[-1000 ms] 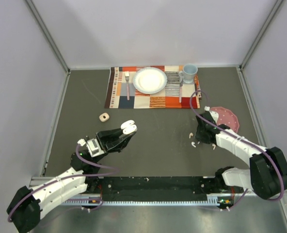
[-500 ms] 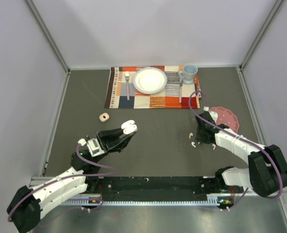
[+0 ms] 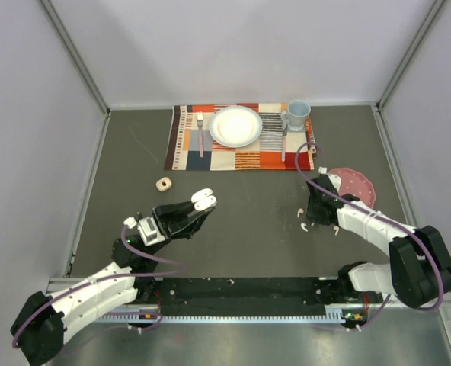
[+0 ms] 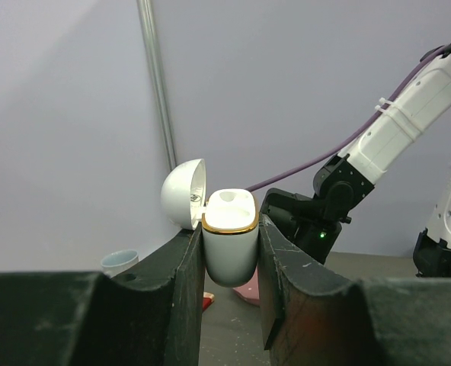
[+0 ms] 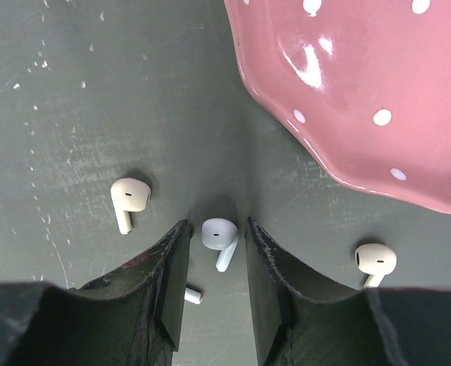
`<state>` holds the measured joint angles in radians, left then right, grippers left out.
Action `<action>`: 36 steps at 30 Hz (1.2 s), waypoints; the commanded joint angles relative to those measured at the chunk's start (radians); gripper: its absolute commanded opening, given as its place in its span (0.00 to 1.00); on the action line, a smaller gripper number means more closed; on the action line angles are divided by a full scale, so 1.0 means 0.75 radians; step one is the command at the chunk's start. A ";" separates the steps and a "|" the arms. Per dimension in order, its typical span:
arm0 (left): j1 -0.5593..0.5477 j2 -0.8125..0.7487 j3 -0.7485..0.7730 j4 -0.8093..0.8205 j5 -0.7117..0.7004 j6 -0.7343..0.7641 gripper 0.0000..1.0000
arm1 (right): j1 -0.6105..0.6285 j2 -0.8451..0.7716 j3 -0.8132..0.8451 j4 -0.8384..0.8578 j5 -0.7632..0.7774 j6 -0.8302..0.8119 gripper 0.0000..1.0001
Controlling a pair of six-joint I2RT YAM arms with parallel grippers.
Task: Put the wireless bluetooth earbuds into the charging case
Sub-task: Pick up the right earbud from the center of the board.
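On the dark table (image 3: 248, 248), contents as seen, my own fingers included.

1. Left gripper (image 4: 227, 229). Both fingers are clamped on the charging case (image 4: 229, 252), one pad against each side of its white body. I hold the case upright and clear of the table, gold rim uppermost. Its lid (image 4: 185, 193) is hinged open and tipped back. What lies in the seats I cannot tell from this angle.

2. Right gripper (image 5: 215, 229). My fingers are apart and point down, close over the table surface, gripping nothing.

3. Earbuds, white, short-stemmed, all lying loose on the table around my right gripper, well apart from the case.
 a. The centre earbud (image 5: 220, 235) lies between my right fingertips, with a sliver of table showing on either side of it.
 b. The second earbud (image 5: 129, 197) lies outside one finger, on the side away from the pink plate (image 5: 347, 91).
 c. The third earbud (image 5: 375, 259) lies outside the other finger, near that plate's rim and not touching it.
 d. A white stub (image 5: 193, 295) is partly hidden by my finger, so I cannot tell what it is.

4. The pink plate, white-dotted, sits just beside my right gripper on its far side.

5. A striped placemat (image 3: 233, 158) lies at the far edge, bearing a white plate (image 3: 235, 126), a fork (image 3: 200, 131) and a pale blue cup (image 3: 297, 114).

6. A small beige block (image 3: 163, 184) sits on the bare table between the placemat and my left gripper.
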<state>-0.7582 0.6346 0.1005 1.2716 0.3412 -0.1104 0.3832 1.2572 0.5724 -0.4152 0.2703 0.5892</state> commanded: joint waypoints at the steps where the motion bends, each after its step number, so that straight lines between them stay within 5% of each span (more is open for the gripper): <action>1: -0.004 0.013 0.025 0.027 -0.005 0.010 0.00 | -0.014 0.038 0.047 0.018 0.002 -0.021 0.35; 19: -0.002 -0.008 0.017 0.006 -0.019 0.014 0.00 | -0.016 0.021 0.024 0.010 0.022 0.006 0.21; 36: -0.002 -0.020 0.005 0.000 -0.028 0.008 0.00 | -0.014 -0.058 -0.004 0.018 0.012 -0.008 0.19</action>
<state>-0.7582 0.6319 0.1005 1.2484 0.3325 -0.1051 0.3820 1.2690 0.5850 -0.4213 0.2832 0.5865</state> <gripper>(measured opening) 0.338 0.205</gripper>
